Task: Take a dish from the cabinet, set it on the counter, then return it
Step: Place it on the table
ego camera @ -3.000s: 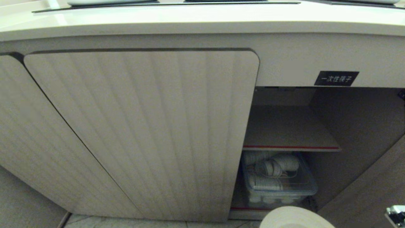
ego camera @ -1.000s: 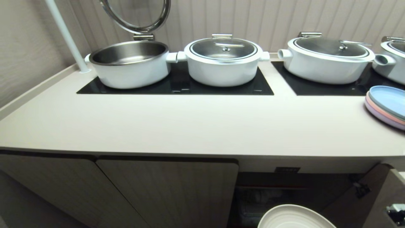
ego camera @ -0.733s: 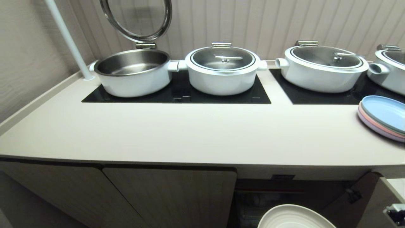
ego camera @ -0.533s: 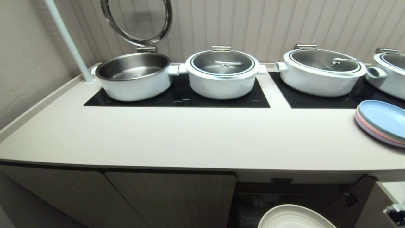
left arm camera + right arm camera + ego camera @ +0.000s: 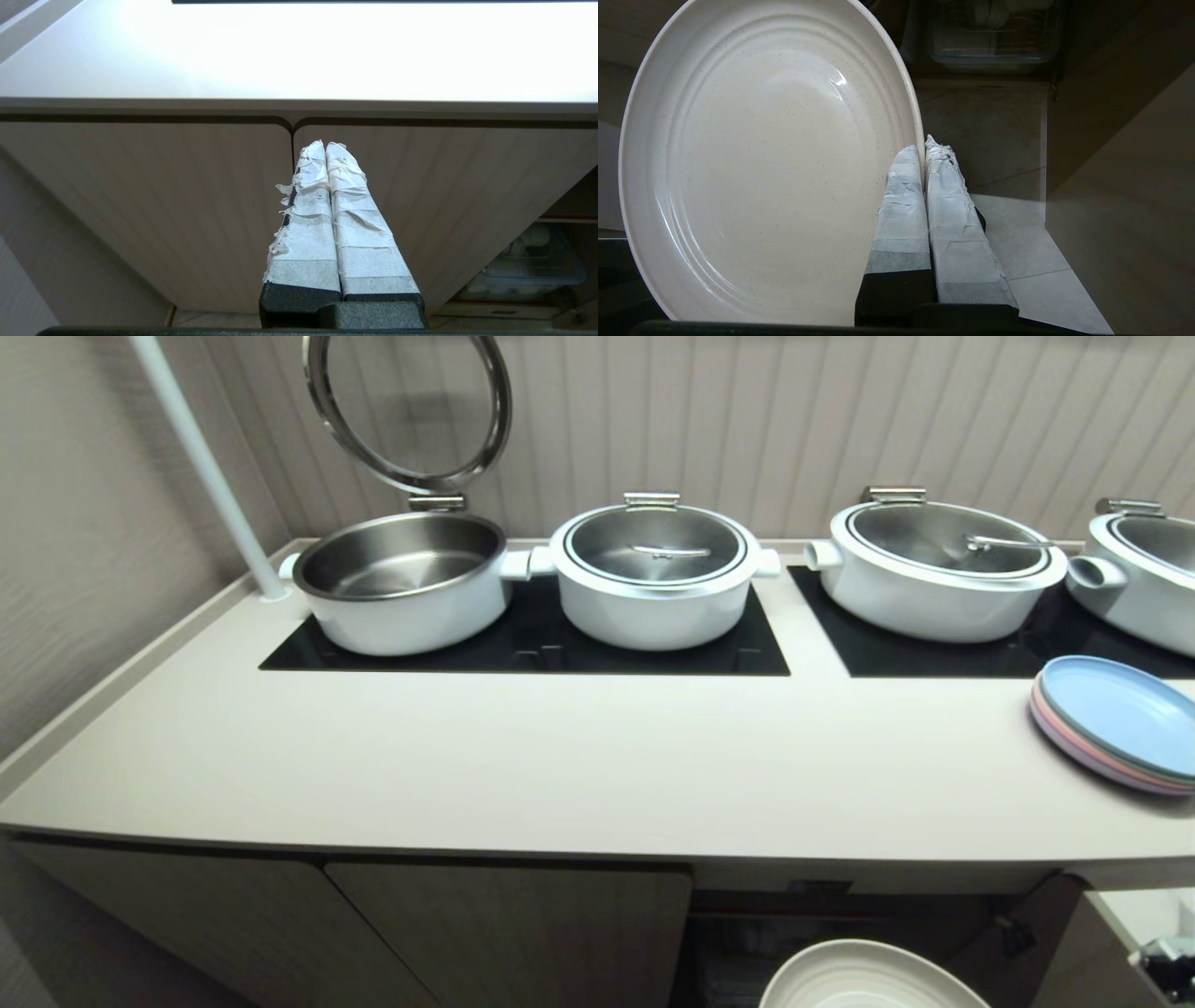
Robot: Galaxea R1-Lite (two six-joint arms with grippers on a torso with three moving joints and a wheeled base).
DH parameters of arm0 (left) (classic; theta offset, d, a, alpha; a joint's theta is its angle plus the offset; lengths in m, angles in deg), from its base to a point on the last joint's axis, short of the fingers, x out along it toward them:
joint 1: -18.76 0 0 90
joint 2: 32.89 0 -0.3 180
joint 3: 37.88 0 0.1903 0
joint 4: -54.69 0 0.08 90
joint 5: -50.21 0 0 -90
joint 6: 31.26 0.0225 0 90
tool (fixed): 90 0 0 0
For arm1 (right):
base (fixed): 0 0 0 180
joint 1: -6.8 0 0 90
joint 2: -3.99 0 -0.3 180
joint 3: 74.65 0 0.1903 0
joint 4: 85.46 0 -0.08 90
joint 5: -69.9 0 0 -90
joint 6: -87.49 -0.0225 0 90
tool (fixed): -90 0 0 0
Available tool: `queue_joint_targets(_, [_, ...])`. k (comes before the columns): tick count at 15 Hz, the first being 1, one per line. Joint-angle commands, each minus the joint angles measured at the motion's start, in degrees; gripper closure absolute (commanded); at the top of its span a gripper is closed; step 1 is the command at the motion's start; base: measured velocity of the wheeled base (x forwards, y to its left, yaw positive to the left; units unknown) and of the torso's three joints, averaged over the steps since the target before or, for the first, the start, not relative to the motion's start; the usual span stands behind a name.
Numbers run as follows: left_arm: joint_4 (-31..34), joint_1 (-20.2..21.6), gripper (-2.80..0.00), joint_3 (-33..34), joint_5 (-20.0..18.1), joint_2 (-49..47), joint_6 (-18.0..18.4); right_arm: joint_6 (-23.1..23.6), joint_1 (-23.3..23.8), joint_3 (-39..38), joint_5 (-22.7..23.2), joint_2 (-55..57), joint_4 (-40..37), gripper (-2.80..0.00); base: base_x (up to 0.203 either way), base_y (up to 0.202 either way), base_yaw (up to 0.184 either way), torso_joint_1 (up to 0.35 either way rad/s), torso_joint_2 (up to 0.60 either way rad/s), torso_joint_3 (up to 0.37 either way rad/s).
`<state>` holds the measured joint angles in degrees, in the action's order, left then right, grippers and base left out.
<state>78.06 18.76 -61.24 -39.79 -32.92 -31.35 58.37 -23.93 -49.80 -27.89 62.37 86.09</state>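
Dish held low before the open cabinet, its rim clamped in the right claw — counter beyond; leftmost pot empty, lid up. Left claw clenched, parked.

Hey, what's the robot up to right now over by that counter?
The right pincer is shut on the rim of the cream dish, holding it in front of the open cabinet, below the counter. The dish is not yet set down. The left pincer is shut and empty, idle before the closed cabinet doors.
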Motion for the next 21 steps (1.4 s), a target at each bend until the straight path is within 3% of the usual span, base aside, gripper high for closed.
queue_joint_targets(1, [0.0, 0.0, 0.0, 0.0, 0.0, 0.0, 0.0, -0.1, 0.0, 0.0, 0.0, 0.0, 0.1, 0.0, 0.0, 0.0, 0.0, 0.15, -0.31, -0.162])
queue_joint_targets(12, [0.0, 0.0, 0.0, 0.0, 0.0, 0.0, 0.0, -0.6, -0.6, -0.2, -0.1, 0.0, 1.2, 0.0, 0.0, 0.0, 0.0, 0.142, -0.29, -0.146])
queue_joint_targets(21, [0.0, 0.0, 0.0, 0.0, 0.0, 0.0, 0.0, -0.6, -0.7, -0.2, -0.3, 0.1, 1.2, 0.0, 0.0, 0.0, 0.0, 0.057, -0.11, -0.055])
